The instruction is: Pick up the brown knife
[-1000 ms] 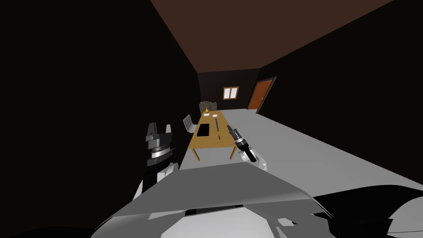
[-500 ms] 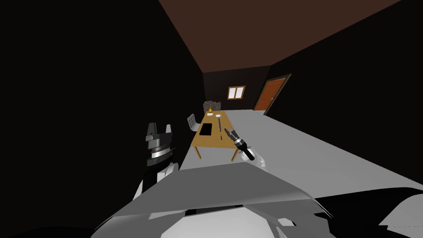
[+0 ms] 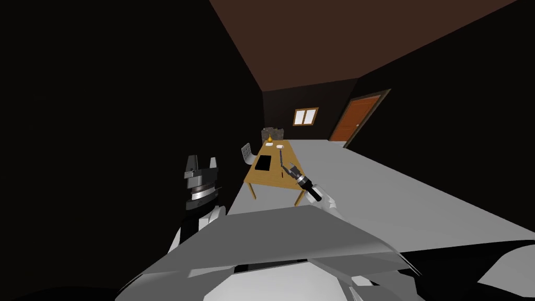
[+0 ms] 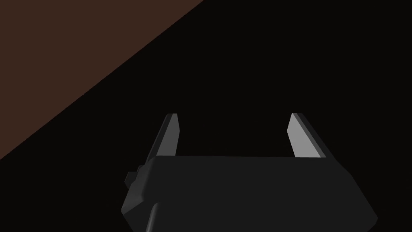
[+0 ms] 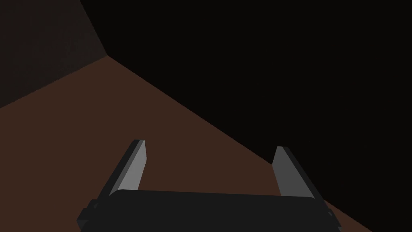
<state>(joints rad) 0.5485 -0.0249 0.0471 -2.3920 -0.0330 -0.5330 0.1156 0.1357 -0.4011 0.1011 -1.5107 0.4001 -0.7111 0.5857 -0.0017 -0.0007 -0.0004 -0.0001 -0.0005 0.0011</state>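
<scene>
Head view — knife [image 3: 282, 157] on table [image 3: 271, 176]; left pincer [image 4: 234, 121], right pincer [image 5: 210, 147] spread.

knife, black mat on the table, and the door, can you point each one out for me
knife [image 3: 281, 158], head view, middle of its thin dark length
black mat [image 3: 262, 162], head view, centre of the flat black rectangle
door [image 3: 360, 119], head view, middle of the orange-brown panel

The knife [image 3: 281, 158] is being shown too small for its colour to be told; the 5 o'clock corner of the table [image 3: 264, 178] is being covered by the arm behind the right pincer [image 3: 289, 167].
</scene>
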